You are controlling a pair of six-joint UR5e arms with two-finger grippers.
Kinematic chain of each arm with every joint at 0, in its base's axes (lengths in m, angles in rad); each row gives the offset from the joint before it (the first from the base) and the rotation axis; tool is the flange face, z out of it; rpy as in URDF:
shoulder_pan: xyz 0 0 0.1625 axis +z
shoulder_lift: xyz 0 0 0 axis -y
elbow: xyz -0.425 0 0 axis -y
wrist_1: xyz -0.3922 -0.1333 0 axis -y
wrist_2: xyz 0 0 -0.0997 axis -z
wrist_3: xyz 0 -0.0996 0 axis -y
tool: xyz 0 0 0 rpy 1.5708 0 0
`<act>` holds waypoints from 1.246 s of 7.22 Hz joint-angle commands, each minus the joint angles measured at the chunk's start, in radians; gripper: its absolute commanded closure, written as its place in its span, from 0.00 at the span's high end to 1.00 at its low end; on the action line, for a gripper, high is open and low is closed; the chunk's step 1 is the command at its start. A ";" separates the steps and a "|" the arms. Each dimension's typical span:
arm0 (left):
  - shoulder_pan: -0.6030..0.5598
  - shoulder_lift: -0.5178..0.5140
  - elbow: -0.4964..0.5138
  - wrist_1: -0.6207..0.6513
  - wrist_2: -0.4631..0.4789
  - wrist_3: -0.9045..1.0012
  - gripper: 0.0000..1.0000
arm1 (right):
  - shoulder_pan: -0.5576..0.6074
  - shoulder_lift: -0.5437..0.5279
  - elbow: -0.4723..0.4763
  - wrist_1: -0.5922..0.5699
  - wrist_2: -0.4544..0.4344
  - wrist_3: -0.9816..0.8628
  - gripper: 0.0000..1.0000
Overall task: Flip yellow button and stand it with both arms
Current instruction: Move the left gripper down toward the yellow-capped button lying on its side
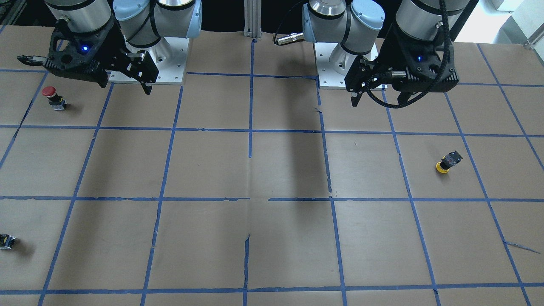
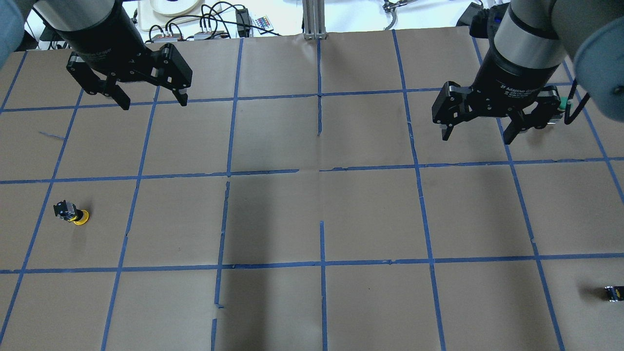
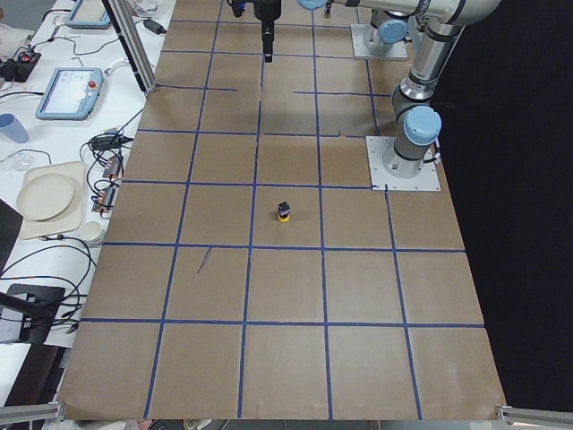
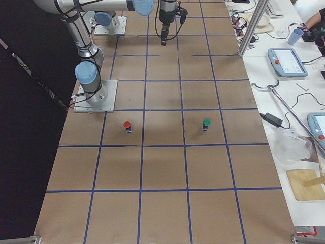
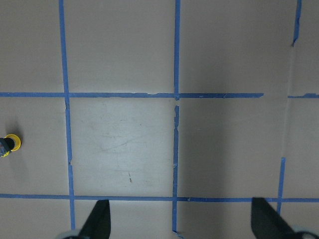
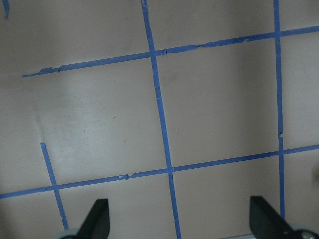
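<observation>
The right end effector (image 2: 477,138) is black, with no readable lettering.

Table (image 2: 370,219) — matt brown paper

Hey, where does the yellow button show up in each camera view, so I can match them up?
Exterior front-facing: yellow button, right side, mid-height.
Overhead exterior: far left, below the middle.
Exterior left: near the picture's centre.
Exterior right: not in it.
Left wrist-mounted: left edge, cut off.
Right wrist-mounted: not in it.
Shared landmark: the open left gripper, hanging over the button's side of the blue tape grid.
</observation>
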State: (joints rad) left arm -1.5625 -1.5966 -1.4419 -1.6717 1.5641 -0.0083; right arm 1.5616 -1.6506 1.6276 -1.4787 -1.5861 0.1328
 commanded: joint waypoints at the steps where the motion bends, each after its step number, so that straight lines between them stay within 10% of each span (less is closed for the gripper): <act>1: 0.007 0.004 -0.003 0.001 0.002 0.026 1.00 | 0.000 0.000 0.000 0.000 0.000 -0.001 1.00; 9: 0.487 -0.016 -0.227 0.125 0.014 0.842 1.00 | 0.000 0.000 0.000 0.002 -0.003 -0.002 1.00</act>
State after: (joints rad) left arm -1.1587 -1.6073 -1.6134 -1.6057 1.5750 0.6720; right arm 1.5616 -1.6505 1.6275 -1.4785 -1.5892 0.1305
